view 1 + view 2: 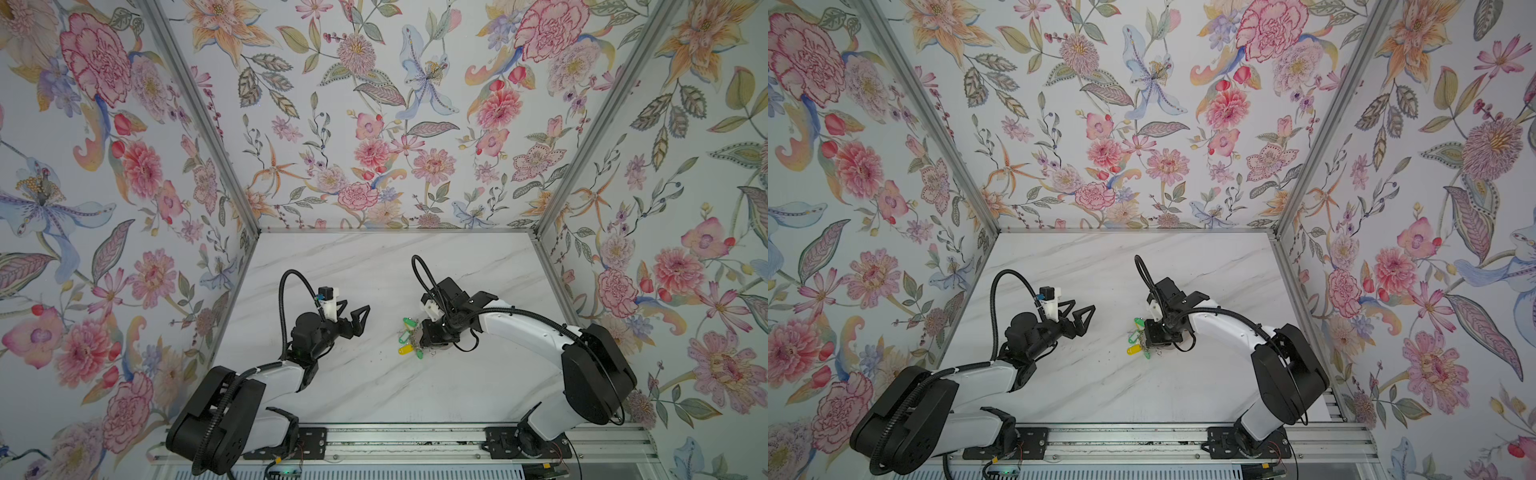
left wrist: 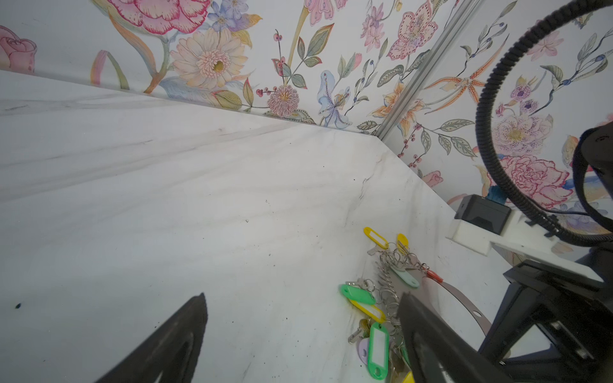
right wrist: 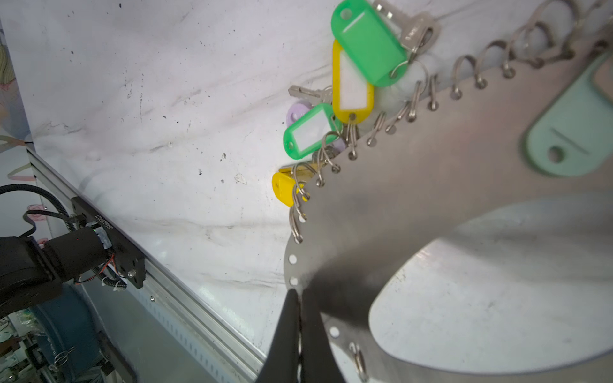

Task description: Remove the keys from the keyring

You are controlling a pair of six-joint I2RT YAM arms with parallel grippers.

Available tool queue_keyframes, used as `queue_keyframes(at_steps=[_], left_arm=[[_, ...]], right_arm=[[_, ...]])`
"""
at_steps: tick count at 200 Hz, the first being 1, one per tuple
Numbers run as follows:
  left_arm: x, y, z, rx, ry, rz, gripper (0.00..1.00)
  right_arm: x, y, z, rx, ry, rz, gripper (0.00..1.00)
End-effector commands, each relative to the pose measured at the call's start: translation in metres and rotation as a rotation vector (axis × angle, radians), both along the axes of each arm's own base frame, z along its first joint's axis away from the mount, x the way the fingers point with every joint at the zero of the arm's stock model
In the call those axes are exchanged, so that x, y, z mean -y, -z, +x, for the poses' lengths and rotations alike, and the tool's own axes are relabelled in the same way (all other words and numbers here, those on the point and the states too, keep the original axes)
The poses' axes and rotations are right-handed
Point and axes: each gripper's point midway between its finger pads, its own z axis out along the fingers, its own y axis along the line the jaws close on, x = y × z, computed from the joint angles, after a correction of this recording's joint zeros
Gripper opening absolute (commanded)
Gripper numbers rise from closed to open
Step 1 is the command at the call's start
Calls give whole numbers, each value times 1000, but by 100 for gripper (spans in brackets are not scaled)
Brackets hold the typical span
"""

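The keyring [image 3: 431, 205], a flat grey metal hoop, lies low over the marble table with my right gripper [image 3: 300, 298] shut on its rim. Keys with green [image 3: 365, 43] and yellow [image 3: 353, 86] tags hang from wire rings along the rim. In both top views the keys [image 1: 409, 338] [image 1: 1137, 338] bunch just left of the right gripper [image 1: 424, 338] [image 1: 1152, 336]. My left gripper [image 1: 356, 312] [image 1: 1083, 307] is open and empty, a short way left of them. In the left wrist view the left gripper [image 2: 302, 318] spans bare table, and one finger hides part of the keys [image 2: 378, 341] and keyring [image 2: 464, 305].
Floral walls close the marble table [image 1: 374, 395] on three sides. An aluminium rail [image 1: 415, 440] carrying both arm bases runs along the front edge. The right arm's wrist camera block [image 2: 481, 215] sits just beyond the keys in the left wrist view.
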Motion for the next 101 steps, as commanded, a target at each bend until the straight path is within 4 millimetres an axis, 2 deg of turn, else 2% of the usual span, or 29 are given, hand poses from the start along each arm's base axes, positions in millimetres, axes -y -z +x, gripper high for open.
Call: queue_keyframes(at_steps=[1, 13, 16, 29, 101], left_arm=[[5, -9, -5, 45, 25, 9, 93], [6, -10, -7, 52, 29, 16, 92], [6, -10, -7, 52, 28, 19, 93], [5, -10, -7, 56, 20, 30, 93], [11, -10, -7, 55, 39, 38, 92]], right_arm=[[0, -6, -15, -93, -15, 42, 3], [-1, -5, -21, -126, -30, 47, 3], [5, -4, -16, -134, -8, 48, 3], [8, -1, -18, -161, -11, 40, 3], [9, 1, -27, -239, -52, 31, 2]])
